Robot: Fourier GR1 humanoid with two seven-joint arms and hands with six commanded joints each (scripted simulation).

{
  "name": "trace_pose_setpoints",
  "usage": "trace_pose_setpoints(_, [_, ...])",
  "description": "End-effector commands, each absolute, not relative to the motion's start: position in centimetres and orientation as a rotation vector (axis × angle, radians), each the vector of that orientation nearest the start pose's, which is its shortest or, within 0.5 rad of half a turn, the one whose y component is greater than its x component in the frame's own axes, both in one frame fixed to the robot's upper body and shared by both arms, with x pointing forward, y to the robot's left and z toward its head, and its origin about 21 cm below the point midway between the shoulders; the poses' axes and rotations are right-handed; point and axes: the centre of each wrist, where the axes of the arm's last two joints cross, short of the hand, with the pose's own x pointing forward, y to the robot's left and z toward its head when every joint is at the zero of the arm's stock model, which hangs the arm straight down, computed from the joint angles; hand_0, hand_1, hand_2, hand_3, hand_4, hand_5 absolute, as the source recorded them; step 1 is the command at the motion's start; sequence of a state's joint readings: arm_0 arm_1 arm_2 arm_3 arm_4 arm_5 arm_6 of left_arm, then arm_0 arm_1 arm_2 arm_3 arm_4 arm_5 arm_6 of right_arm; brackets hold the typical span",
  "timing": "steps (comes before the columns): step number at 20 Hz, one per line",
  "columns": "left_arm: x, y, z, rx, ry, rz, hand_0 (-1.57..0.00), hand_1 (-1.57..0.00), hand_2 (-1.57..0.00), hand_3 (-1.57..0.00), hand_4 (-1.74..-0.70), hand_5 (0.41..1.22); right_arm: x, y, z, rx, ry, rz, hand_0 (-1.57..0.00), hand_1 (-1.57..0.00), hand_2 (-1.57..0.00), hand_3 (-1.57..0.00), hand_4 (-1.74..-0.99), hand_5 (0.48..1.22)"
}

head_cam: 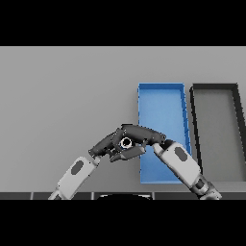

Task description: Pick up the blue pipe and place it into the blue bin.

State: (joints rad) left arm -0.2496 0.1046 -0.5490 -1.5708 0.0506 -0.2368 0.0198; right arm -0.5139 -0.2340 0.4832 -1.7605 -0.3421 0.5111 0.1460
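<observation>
Right hand (139,135) curls by left hand (106,144) (grips unclear); one blue bin (161,91), one dark bin (216,87).

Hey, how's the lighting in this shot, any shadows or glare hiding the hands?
Head view: light is flat and even, no glare; the blue bin shows clearly. Both dark hands, left hand and right hand, overlap, but the pipe's round end can be made out between them.

Open blue bin (161,103) lies flat, long side running away; pipe's round end seen between the hands.
</observation>
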Motion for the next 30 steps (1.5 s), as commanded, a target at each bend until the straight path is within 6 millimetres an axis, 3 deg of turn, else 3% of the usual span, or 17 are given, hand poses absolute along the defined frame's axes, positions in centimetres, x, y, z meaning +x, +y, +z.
trace_pose_setpoints(1, [25.5, 10.1, 4.3, -0.589, -1.612, -0.803, -1.52, -1.51, -1.39, -1.5, -1.73, 1.221, 27.7, -10.7, 15.1, 0.865, -1.694, 1.147, -1.52, -1.52, -1.53, -1.51, -1.475, 1.155])
trace_pose_setpoints(2, [25.6, 10.1, 4.3, -0.583, -1.63, -0.817, -1.43, -1.35, -1.22, -1.33, -1.65, 1.221, 27.8, -10.7, 15.3, 0.878, -1.693, 1.134, -1.53, -1.53, -1.53, -1.52, -1.48, 1.168])
trace_pose_setpoints(4, [25.9, 10.6, 4.8, -0.524, -1.642, -0.936, -0.93, -0.87, -0.78, -0.85, -1.41, 1.221, 27.4, -10.7, 15.4, 0.889, -1.675, 1.107, -1.55, -1.55, -1.55, -1.54, -1.487, 1.187])
trace_pose_setpoints(6, [26.0, 11.3, 4.5, -0.502, -1.629, -1.024, -0.59, -0.55, -0.5, -0.55, -1.22, 1.221, 27.6, -10.5, 15.4, 0.859, -1.658, 1.127, -1.56, -1.56, -1.56, -1.55, -1.49, 1.199])
trace_pose_setpoints(7, [26.1, 11.1, 4.5, -0.491, -1.634, -1.045, -0.47, -0.44, -0.4, -0.44, -1.14, 1.187, 27.6, -10.6, 15.6, 0.85, -1.646, 1.134, -1.56, -1.56, -1.56, -1.55, -1.491, 1.204])
trace_pose_setpoints(10, [26.1, 11.1, 4.4, -0.469, -1.643, -1.053, -0.24, -0.23, -0.2, -0.22, -1.0, 0.93, 27.1, -10.1, 15.4, 0.874, -1.658, 1.139, -1.56, -1.56, -1.56, -1.56, -1.494, 1.212])
trace_pose_setpoints(13, [26.5, 11.1, 4.4, -0.425, -1.617, -1.06, -0.12, -0.12, -0.1, -0.11, -0.91, 0.735, 27.1, -10.0, 15.3, 0.864, -1.663, 1.154, -1.57, -1.57, -1.57, -1.57, -1.496, 1.216])
trace_pose_setpoints(17, [26.5, 11.2, 4.5, -0.436, -1.596, -1.03, -0.05, -0.05, -0.04, -0.05, -0.89, 0.617, 27.7, -10.2, 15.4, 0.843, -1.658, 1.145, -1.57, -1.57, -1.57, -1.57, -1.491, 1.219])
trace_pose_setpoints(24, [26.1, 11.3, 3.8, -0.421, -1.554, -0.997, -0.01, -0.01, -0.01, -0.01, -0.9, 0.548, 27.7, -11.1, 16.6, 0.927, -1.614, 1.051, -1.57, -1.57, -1.57, -1.57, -1.491, 1.221])
trace_pose_setpoints(27, [26.2, 10.8, 3.6, -0.421, -1.528, -0.998, 0.0, 0.0, 0.0, 0.0, -0.91, 0.524, 28.0, -11.3, 19.0, 0.917, -1.582, 1.043, -1.57, -1.57, -1.57, -1.57, -1.613, 1.221])
trace_pose_setpoints(30, [26.1, 11.1, 4.2, -0.427, -1.535, -0.996, 0.0, 0.0, 0.0, 0.0, -0.92, 0.504, 28.5, -12.2, 22.2, 0.957, -1.586, 0.956, -1.57, -1.57, -1.57, -1.57, -1.675, 1.194])
